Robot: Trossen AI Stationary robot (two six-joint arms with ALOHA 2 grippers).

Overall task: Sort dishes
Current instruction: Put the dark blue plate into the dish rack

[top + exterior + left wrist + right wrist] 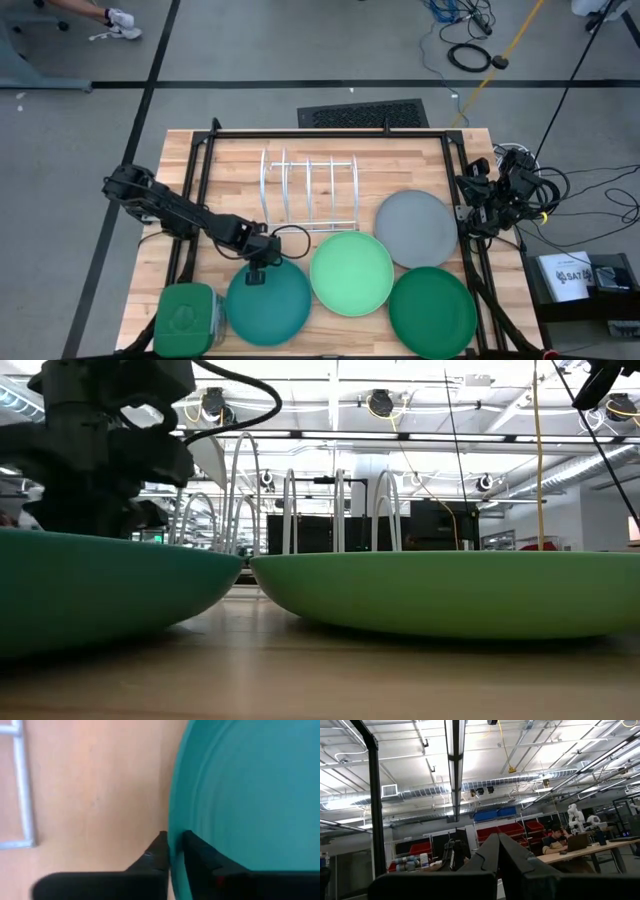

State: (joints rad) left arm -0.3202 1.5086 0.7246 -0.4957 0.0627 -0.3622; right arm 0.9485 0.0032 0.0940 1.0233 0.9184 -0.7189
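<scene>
Pincer of the left arm (257, 272) sits at the far rim of the teal plate (268, 302), its two dark fingers (159, 851) closed on that rim, one outside on the desk side and one inside the dish, as the left wrist view shows. Wood of the desk (230, 170) shows just beyond the outer finger, and a bar of the white wire rack (308, 190) lies farther off, behind the pincer. Beside the pincer, toward the robot's right, rests the light mint plate (351, 272), near the teal one; in the low view the two rims (430, 590) nearly meet. Further right lie the grey plate (416, 228) and, nearer the front edge, the dark green plate (432, 312). On the pincer's other side, at the front left corner, stands a green square container (187, 318), touching the teal plate. The right pincer (499, 851) waits at the desk's right edge, raised toward the room, fingers pressed together and holding nothing.
</scene>
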